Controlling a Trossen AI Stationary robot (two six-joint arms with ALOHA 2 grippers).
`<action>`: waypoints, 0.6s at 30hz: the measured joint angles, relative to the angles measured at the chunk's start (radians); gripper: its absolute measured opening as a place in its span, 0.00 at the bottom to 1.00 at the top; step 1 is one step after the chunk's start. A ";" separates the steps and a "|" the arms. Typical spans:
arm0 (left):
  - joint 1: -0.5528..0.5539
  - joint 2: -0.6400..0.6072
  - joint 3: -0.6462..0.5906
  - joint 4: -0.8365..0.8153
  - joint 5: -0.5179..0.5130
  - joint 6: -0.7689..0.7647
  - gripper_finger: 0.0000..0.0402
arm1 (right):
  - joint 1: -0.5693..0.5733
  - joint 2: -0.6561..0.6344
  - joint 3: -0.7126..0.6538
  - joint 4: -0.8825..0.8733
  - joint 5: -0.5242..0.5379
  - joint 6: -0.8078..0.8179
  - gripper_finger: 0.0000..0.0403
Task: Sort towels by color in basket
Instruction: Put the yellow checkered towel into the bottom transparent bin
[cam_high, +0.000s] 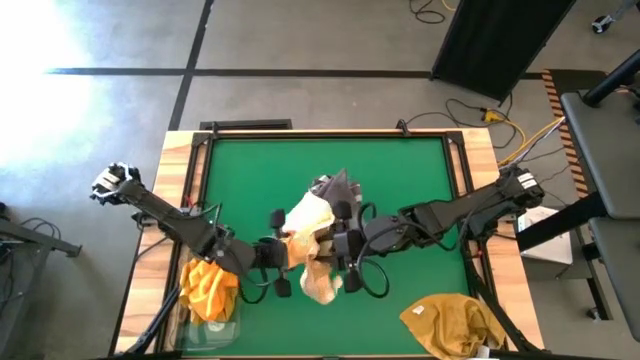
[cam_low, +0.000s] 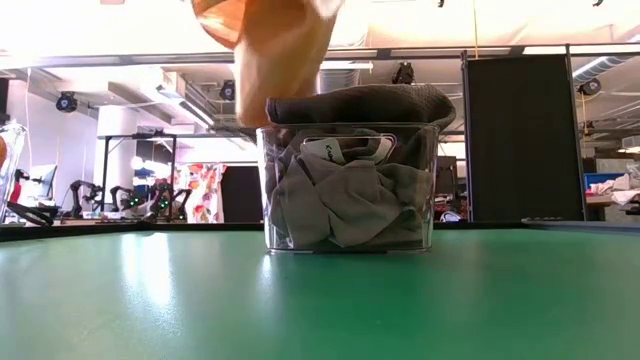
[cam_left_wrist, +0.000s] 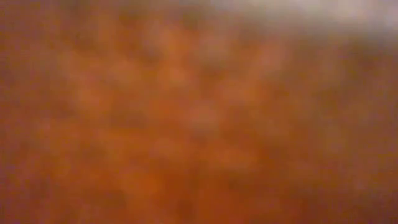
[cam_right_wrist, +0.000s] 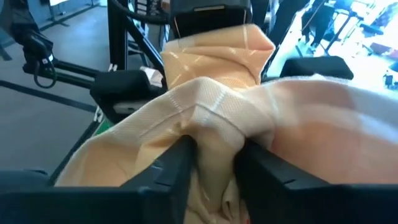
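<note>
pale yellow cloth fills my right wrist view: my right gripper (cam_right_wrist: 211, 165) pinches a fold of the light yellow towel (cam_right_wrist: 211, 93) between its two dark fingers (cam_right_wrist: 171, 177), which press in on the cloth from either side. seen from above, that same gripper (cam_high: 343, 258) sits over the middle of the green table (cam_high: 400, 170), with the towel (cam_high: 308, 240) bunched between both arms and hanging off the surface. my left gripper (cam_high: 283, 250) meets the towel from the other side; its wrist view shows only blurred orange cloth, so i cannot tell how its fingers stand. just behind the towel stands a clear basket (cam_low: 350, 190) packed with grey towels (cam_low: 345, 205), one heaped above its rim; in the low view the lifted towel (cam_low: 275, 50) dangles beside that heap. an orange towel (cam_high: 210, 287) lies in a clear bin (cam_high: 212, 328) at the table's near left corner, under my left arm. a mustard towel (cam_high: 450, 322) lies at the near right corner, well apart from both grippers.
</note>
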 joint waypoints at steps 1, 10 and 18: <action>0.000 0.000 0.037 -0.089 0.000 -0.037 0.09 | 0.000 -0.004 0.000 -0.010 0.001 0.000 0.34; -0.070 0.001 0.417 -0.805 -0.019 -0.319 0.12 | 0.000 -0.079 0.016 -0.155 0.018 0.056 0.49; -0.245 0.009 0.613 -1.381 0.110 -0.980 0.12 | 0.001 -0.111 0.010 -0.471 0.055 0.211 0.51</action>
